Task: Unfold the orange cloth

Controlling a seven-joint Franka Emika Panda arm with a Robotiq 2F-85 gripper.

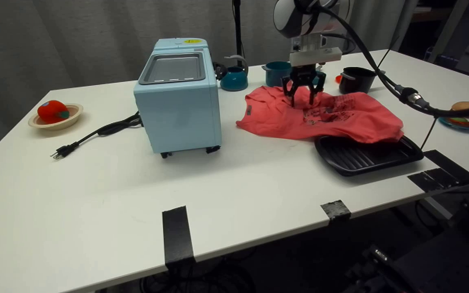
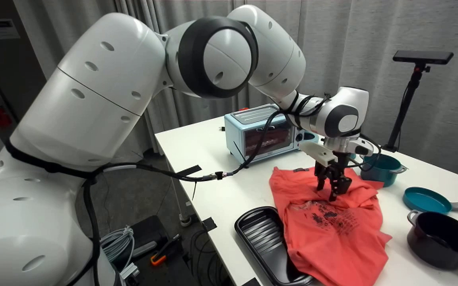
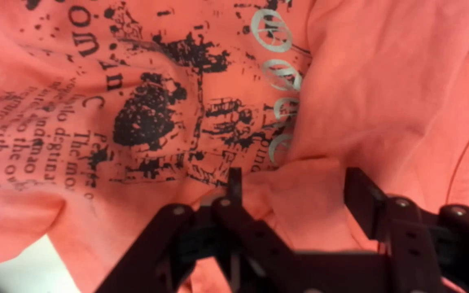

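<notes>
The orange cloth is a coral-orange shirt with dark print, lying crumpled on the table in both exterior views. It also fills most of the wrist view. A folded layer covers part of the print, and wrinkles run across it. One edge of the cloth overlaps a black ridged tray. My gripper points down over the middle of the cloth. In the wrist view the gripper is open, with a raised fold of cloth between its fingers. Fingertip contact with the cloth cannot be told.
A light-blue toaster oven stands beside the cloth. Behind the cloth are a teal pot, a teal kettle and a black pot. A teal pan and a toy burger are also there.
</notes>
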